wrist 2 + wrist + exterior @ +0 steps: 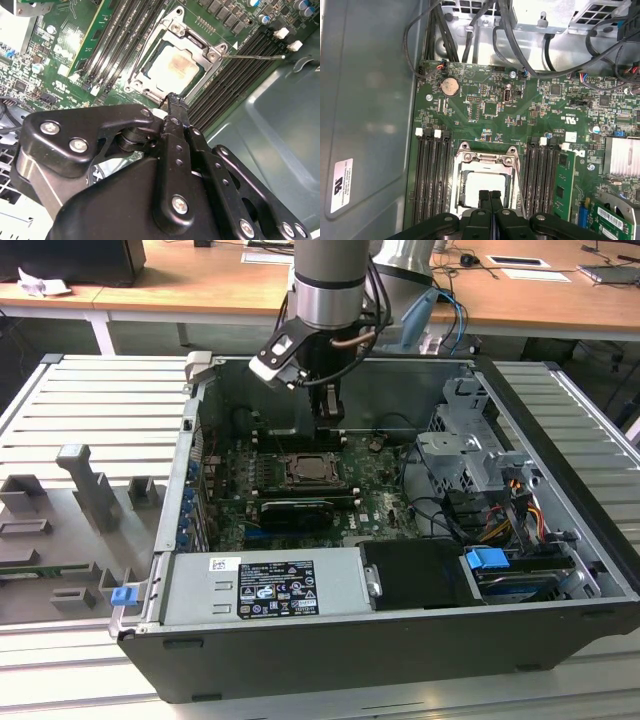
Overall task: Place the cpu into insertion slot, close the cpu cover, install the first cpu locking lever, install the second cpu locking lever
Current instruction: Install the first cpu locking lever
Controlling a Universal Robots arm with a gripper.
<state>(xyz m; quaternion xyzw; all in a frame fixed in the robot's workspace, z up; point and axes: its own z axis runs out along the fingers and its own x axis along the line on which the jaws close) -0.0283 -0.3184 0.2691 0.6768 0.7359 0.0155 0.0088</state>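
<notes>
In the exterior view I saw the gripper hanging inside the open computer case, just above the insertion slot. In the second wrist view its fingers were pressed together with nothing between them, their tip beside the slot's edge. The cpu lay in the slot, with the cpu cover flat around it. A thin locking lever stuck out over the memory strips. In the first wrist view the joined fingertips overlapped the pale chip's near edge, and memory strips flanked the socket.
</notes>
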